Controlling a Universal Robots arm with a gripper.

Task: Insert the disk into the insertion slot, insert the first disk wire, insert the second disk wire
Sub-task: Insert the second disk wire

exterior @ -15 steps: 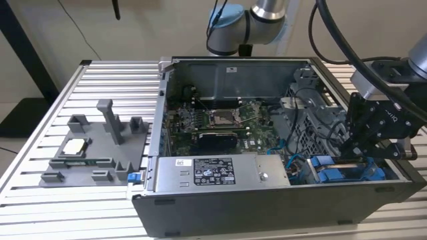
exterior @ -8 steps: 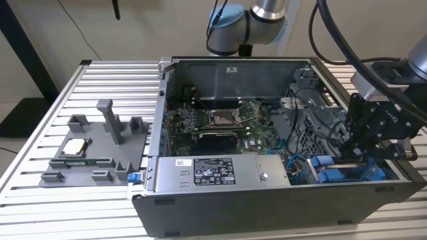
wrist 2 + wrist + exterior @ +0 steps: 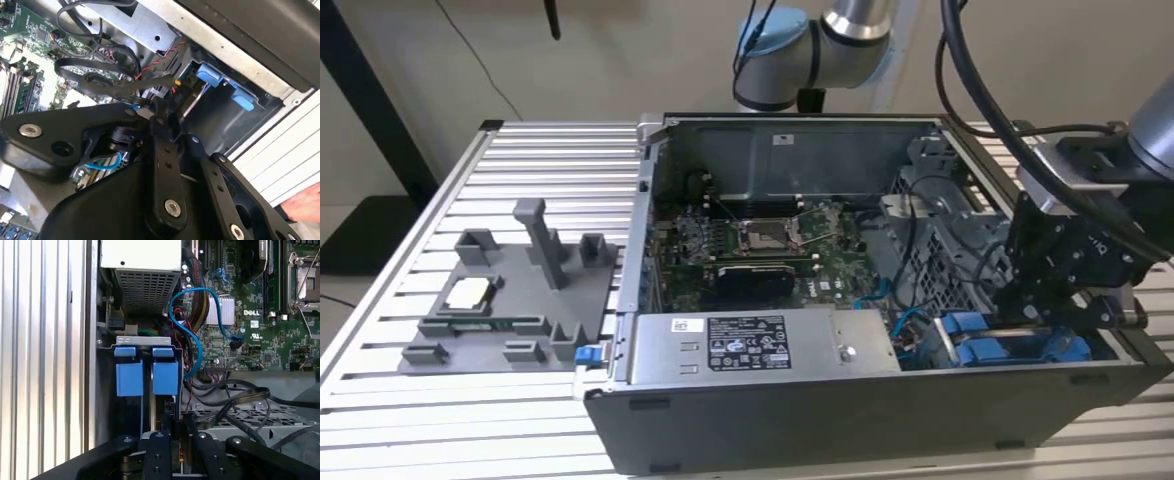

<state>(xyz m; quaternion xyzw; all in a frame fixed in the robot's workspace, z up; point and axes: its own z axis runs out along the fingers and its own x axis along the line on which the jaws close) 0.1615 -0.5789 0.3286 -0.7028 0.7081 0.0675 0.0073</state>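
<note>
In the exterior view, a grey fixture tray (image 3: 507, 300) lies on the ribbed counter (image 3: 520, 160) at the exterior view's left, beside the open PC case (image 3: 854, 420). Inside the case, the motherboard (image 3: 761, 240) comes next, with the silver power-supply box (image 3: 761, 345) in front of it. Further right, two blue carriers sit side by side in the insertion slot (image 3: 1007, 348); which one holds the disk cannot be told. The end effector (image 3: 1047, 300) hangs just above them, fingers drawn together on a dark wire connector (image 3: 172, 425) just beside the blue tabs (image 3: 147, 377).
</note>
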